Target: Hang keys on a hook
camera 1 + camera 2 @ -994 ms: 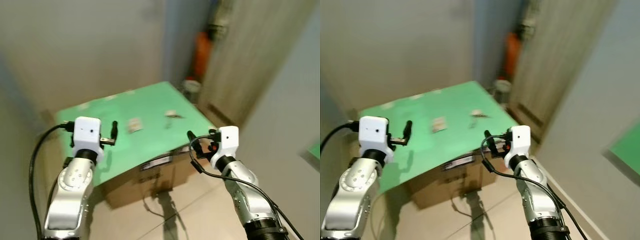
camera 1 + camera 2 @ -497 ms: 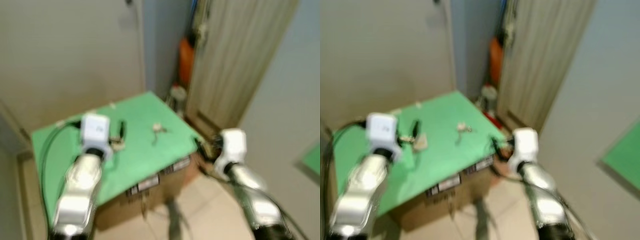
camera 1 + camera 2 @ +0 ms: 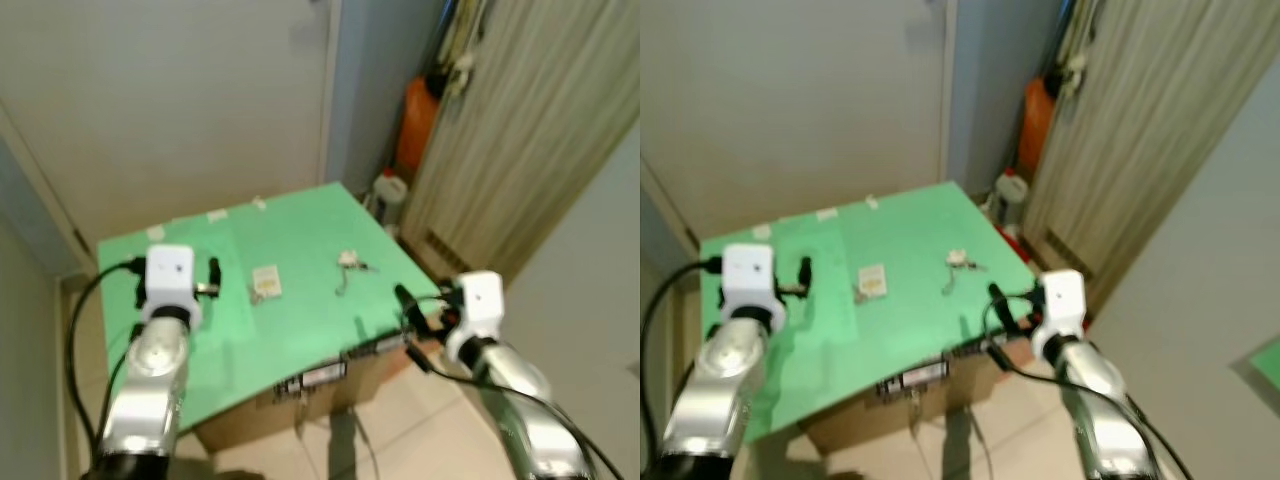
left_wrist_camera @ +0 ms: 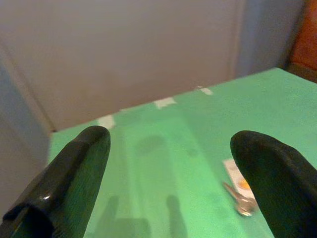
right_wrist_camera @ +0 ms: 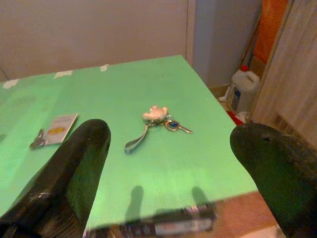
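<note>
on the green worktop (image 3: pixel 300 320) ahead of you, the keys (image 5: pixel 157 119) lie flat near its far right side, strap trailing. both the left gripper (image 4: pixel 173 163) and right gripper (image 5: pixel 168 163) hover empty with jaws apart, likely readied for the pickup.

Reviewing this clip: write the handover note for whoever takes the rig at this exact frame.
Left gripper: open, empty, raised over the left part of the green table top.
Right gripper: open, empty, near the table's front right edge, aimed at the keys.
Keys: lying on the table with a pale charm and a strap, untouched. A second key with a card tag lies nearer the left gripper.
Done: nothing picked up yet.
Left: grasp the keys, find a hook, hang them.
</note>
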